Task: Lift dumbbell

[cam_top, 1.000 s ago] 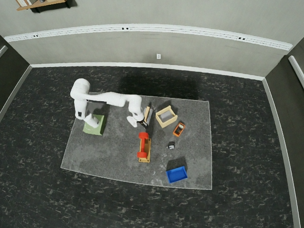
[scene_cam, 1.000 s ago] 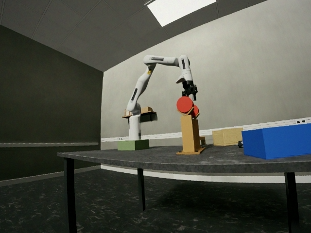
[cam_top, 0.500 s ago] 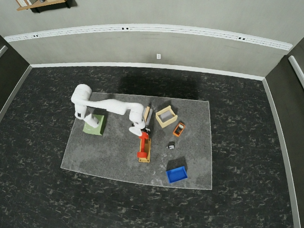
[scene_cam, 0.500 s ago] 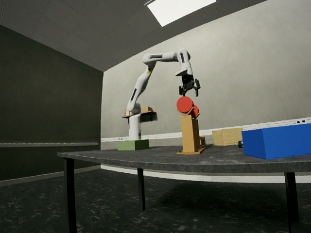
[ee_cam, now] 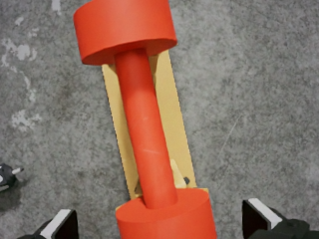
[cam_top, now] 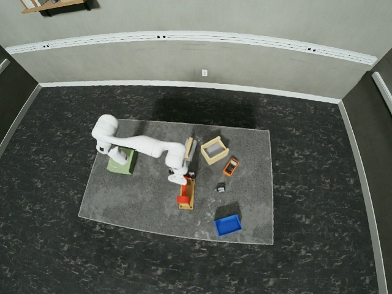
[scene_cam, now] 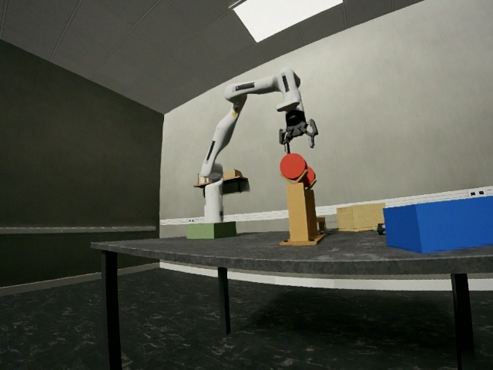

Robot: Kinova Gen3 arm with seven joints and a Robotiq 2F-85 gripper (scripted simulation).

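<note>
Dim room, one bright ceiling panel (scene_cam: 284,14) — soft shadows, wide-angle bowing (edges), slightly soft focus

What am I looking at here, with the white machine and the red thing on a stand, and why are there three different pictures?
The white jointed robot arm stands on a green block on a grey table. At its tip is a black two-fingered hand, open and holding nothing.

One picture looks down from the ceiling, one looks across from the side of the table, and one comes from a camera on the arm's wrist, looking straight down past its fingertips.

The red dumbbell lies across the top of a tall tan wooden cradle, with the hand above it, not touching.

Also on the table: a blue tray, an open cream wooden box, an orange handheld meter, a small dark object and a flat wood-and-grey tool.
</note>
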